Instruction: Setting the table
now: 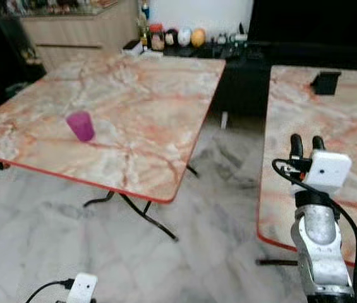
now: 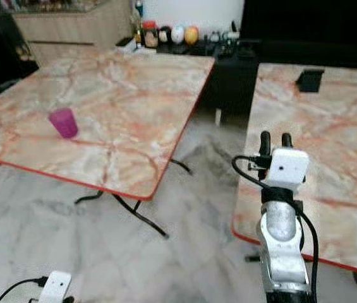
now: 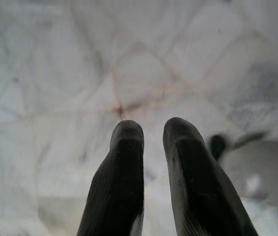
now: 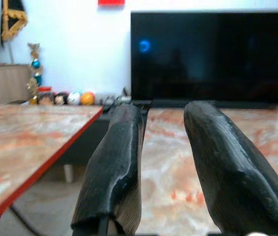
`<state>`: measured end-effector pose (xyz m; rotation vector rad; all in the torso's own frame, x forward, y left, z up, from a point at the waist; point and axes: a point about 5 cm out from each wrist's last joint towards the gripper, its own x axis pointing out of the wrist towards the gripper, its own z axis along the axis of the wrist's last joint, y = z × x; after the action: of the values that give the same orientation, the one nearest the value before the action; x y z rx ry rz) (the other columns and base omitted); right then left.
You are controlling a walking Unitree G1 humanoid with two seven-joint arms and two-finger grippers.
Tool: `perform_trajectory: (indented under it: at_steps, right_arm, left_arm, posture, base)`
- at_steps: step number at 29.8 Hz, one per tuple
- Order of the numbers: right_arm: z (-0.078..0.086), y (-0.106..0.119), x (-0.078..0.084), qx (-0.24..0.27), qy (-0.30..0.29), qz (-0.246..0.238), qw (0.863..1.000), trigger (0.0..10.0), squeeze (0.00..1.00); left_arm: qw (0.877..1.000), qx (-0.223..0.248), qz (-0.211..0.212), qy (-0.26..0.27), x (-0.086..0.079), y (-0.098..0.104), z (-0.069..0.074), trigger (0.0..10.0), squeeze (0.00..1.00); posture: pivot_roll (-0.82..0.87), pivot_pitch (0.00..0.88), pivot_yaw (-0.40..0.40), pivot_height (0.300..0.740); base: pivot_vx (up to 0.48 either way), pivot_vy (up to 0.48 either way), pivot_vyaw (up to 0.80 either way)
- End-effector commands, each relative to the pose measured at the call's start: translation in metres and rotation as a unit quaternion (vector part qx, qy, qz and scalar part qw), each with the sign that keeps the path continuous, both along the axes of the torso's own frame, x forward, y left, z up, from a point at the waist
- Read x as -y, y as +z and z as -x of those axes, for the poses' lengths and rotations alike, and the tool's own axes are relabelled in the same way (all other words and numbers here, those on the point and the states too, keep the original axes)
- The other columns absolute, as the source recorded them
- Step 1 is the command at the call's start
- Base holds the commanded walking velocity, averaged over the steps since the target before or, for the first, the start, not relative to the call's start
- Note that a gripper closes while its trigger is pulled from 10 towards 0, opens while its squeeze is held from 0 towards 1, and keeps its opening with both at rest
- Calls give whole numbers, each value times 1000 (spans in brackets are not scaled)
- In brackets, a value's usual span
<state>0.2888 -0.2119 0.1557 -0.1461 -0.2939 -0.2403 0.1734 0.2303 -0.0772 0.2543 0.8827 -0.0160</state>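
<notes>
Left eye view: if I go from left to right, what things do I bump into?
Purple plastic cup on the left marble table, then the grey tiled floor gap, then the right gripper above the right marble table.

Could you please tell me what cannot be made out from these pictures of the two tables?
- Small black object on the right table: too small and dark in the eye views to identify.
- Jars and round things behind the left table: too small and blurred.
- Purple cup: contents hidden by the viewing angle.
- Left gripper: arm cut off by the eye views' bottom edge.
</notes>
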Motion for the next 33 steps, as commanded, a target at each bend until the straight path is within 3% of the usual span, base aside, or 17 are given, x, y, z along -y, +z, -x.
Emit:
perform_trajectory:
  at_steps: [1, 8, 10, 15, 23, 30, 33]
  right_arm:
    - [-1, 3, -3, 7, 6, -4, 1000, 10000, 0]
    - [-2, -3, -3, -6, 2, -19, 1000, 10000, 0]
    - [-1, -13, 3, -28, -16, -40, 999, 10000, 0]
    - [2, -28, 6, -52, -25, -39, 998, 10000, 0]
    - [9, -65, 10, -122, -24, -47, 991, 10000, 0]
    - [22, -96, 24, -182, -76, -37, 980, 10000, 0]
    - [38, -115, 42, -208, -135, -61, 967, 10000, 0]
  left_arm:
    - [1000, -2, -6, 3, -4, 0, 2, 10000, 0]
    - [1000, -2, -5, 3, -5, 0, 2, 10000, 0]
    - [1000, -2, -5, 3, -4, 0, 2, 10000, 0]
    - [1000, -2, -5, 3, -4, 0, 2, 10000, 0]
    - [1000, -1, -7, 1, -4, 0, 2, 10000, 0]
    - [1000, 0, -8, 1, -4, 0, 2, 10000, 0]
    - [1000, 0, -9, 0, -4, 0, 2, 10000, 0]
  posture:
    - [-13, 0, 15, 740]
    - [-13, 0, 15, 740]
    - [-9, 0, 14, 740]
    - [-9, 0, 14, 740]
    - [-8, 0, 13, 740]
    - [-4, 0, 11, 740]
    - [-4, 0, 11, 740]
  base:
    - [0, 368, 0]
    - [0, 365, 0]
    - [0, 368, 0]
    - [0, 347, 0]
    - [0, 0, 0]
    - [0, 0, 0]
    - [0, 0, 0]
